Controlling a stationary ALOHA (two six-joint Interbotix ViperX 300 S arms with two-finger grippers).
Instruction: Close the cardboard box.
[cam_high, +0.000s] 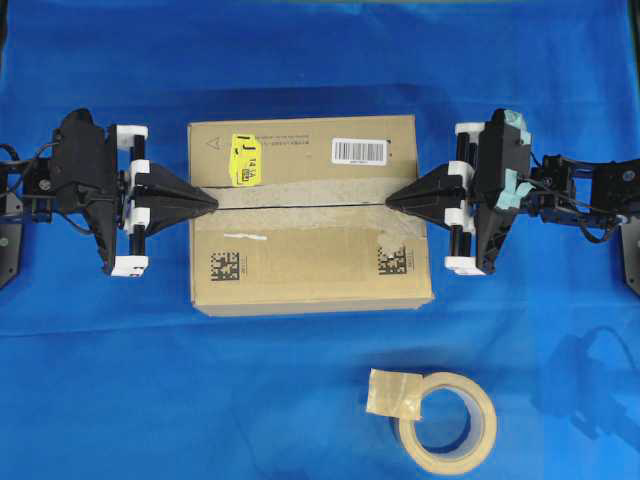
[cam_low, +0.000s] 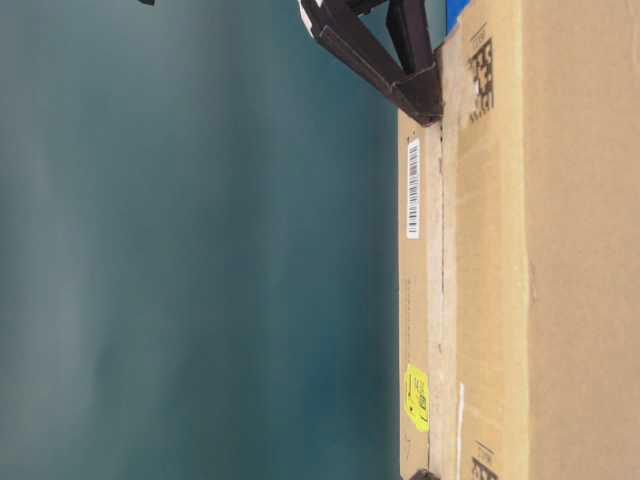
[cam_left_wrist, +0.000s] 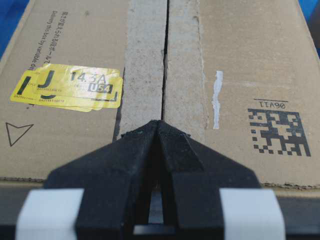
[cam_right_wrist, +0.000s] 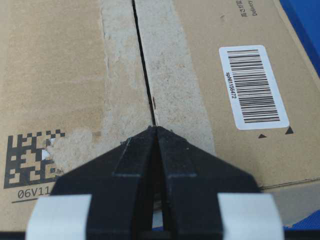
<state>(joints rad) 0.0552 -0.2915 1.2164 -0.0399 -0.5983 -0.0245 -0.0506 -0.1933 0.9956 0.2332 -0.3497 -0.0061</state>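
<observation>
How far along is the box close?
Looks nearly done: both long flaps of the cardboard box lie flat and meet at the centre seam. In hand: left claw and right claw, both shut, sit on the seam's ends. The tape roll lies apart; sealing isn't visible.

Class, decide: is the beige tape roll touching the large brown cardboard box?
Apart. In the overhead view a strip of bare blue cloth separates the beige tape roll from the near edge of the large brown cardboard box.
</observation>
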